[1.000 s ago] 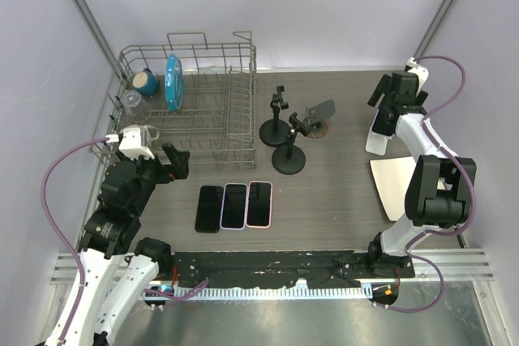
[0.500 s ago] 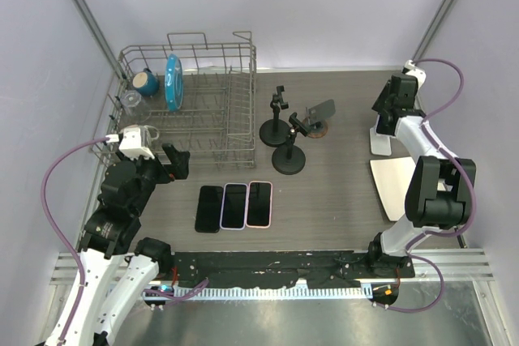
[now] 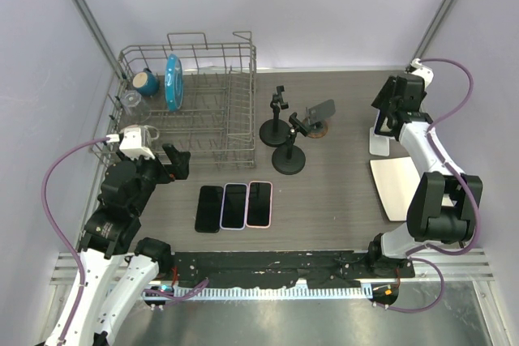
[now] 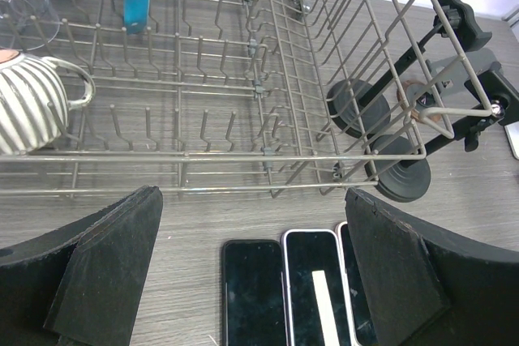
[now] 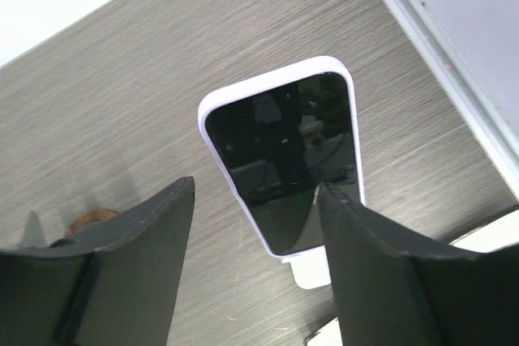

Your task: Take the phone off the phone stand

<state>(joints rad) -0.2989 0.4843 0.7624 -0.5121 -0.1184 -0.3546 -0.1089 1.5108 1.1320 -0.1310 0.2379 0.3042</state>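
White-cased phone (image 5: 280,155), screen showing, long axis slightly diagonal

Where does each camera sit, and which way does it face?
Top external: above, behind the bases, looking down on the table; left arm, right arm show.
Left wrist: above the table, looking down at the dish rack; open left gripper frames the bottom.
Right wrist: looks down at the white-cased phone, right gripper either side.
Shared: top and left wrist both see the rack and black stands.

This looks like a robot lab, not a home. Plain white walls (image 3: 324,6) stand close behind the dish rack (image 3: 203,111). In front of it, robot arms (image 3: 122,200) with purple cables (image 3: 61,168) are bolted to the table (image 3: 340,200).
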